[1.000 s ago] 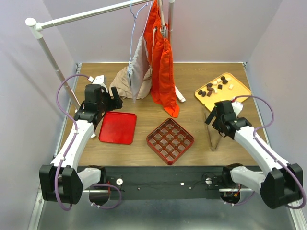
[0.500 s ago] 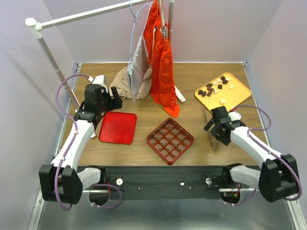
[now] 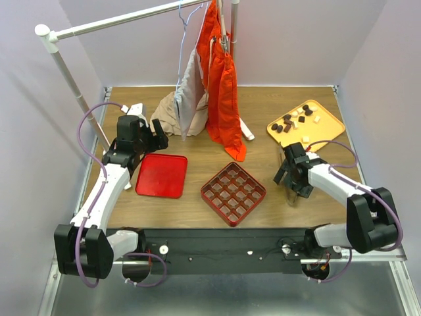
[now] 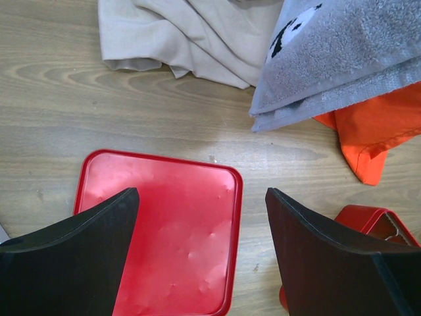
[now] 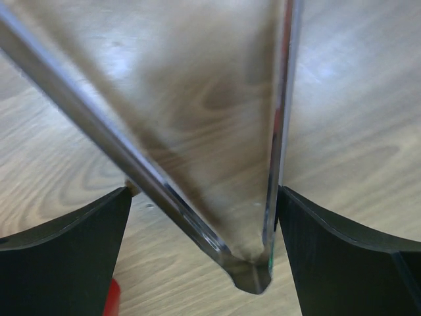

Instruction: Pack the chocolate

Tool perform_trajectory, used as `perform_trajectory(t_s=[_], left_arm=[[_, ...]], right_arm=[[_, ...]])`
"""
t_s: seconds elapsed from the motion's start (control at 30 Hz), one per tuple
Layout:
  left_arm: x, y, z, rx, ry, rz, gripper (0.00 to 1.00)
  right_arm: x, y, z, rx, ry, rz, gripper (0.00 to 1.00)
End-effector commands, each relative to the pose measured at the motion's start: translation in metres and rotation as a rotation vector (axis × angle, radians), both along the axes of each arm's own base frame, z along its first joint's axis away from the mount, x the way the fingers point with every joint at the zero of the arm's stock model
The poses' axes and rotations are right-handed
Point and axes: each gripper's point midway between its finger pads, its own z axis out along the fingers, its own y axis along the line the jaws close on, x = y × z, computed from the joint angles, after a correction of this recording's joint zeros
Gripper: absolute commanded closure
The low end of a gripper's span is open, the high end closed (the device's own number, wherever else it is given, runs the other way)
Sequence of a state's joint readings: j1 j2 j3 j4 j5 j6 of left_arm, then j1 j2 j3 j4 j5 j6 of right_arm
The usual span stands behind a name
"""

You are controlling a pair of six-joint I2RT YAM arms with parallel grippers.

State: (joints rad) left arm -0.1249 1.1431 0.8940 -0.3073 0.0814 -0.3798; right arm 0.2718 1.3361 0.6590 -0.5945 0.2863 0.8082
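The chocolate (image 3: 293, 120), several small dark brown and a few white lumps, lies on the yellow-orange tray (image 3: 327, 125) at the back right. The red gridded box (image 3: 233, 193) sits at the front centre with its cells bare. Metal tongs (image 3: 293, 187) lie on the table in front of the tray. My right gripper (image 3: 290, 175) is low over them and open. In the right wrist view the tongs' joined end (image 5: 250, 271) sits between my fingers (image 5: 342, 250), and the right finger is against one tong arm. My left gripper (image 4: 202, 197) is open and empty above the flat red lid (image 4: 172, 234).
The red lid (image 3: 162, 175) lies left of the gridded box. Orange trousers (image 3: 222, 85) and a grey cloth hang from a clothes rail (image 3: 118, 23) at the back, with beige cloth (image 3: 172, 112) heaped below. A corner of the red box (image 4: 371, 220) shows in the left wrist view.
My right gripper has moved left and toward the near edge, dropping down over the tongs. The left arm has not moved.
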Motion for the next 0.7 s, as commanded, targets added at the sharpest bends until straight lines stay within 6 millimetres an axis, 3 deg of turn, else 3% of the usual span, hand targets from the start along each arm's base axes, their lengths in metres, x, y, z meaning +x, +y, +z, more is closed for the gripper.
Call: perform_trajectory(t_s=[0.0,0.17,0.33,0.5,0.67], left_arm=[[0.007,-0.005,0.014,-0.018,-0.035,-0.012,0.13],[0.009,-0.006,0.012,-0.026,-0.031,-0.014,0.13],[0.011,-0.008,0.01,-0.036,-0.025,-0.017,0.13],[0.011,-0.008,0.009,-0.036,-0.021,-0.018,0.13],[0.012,-0.008,0.008,-0.037,-0.019,-0.016,0.13]], right_arm=[[0.018,0.017,0.007,0.061,-0.037,0.106,0.0],[0.038,0.01,0.024,-0.014,-0.081,0.182,0.0],[0.049,0.004,0.024,-0.077,-0.06,0.212,0.0],[0.049,0.005,0.016,-0.08,-0.046,0.258,0.0],[0.055,-0.006,0.032,-0.124,-0.156,0.189,0.0]])
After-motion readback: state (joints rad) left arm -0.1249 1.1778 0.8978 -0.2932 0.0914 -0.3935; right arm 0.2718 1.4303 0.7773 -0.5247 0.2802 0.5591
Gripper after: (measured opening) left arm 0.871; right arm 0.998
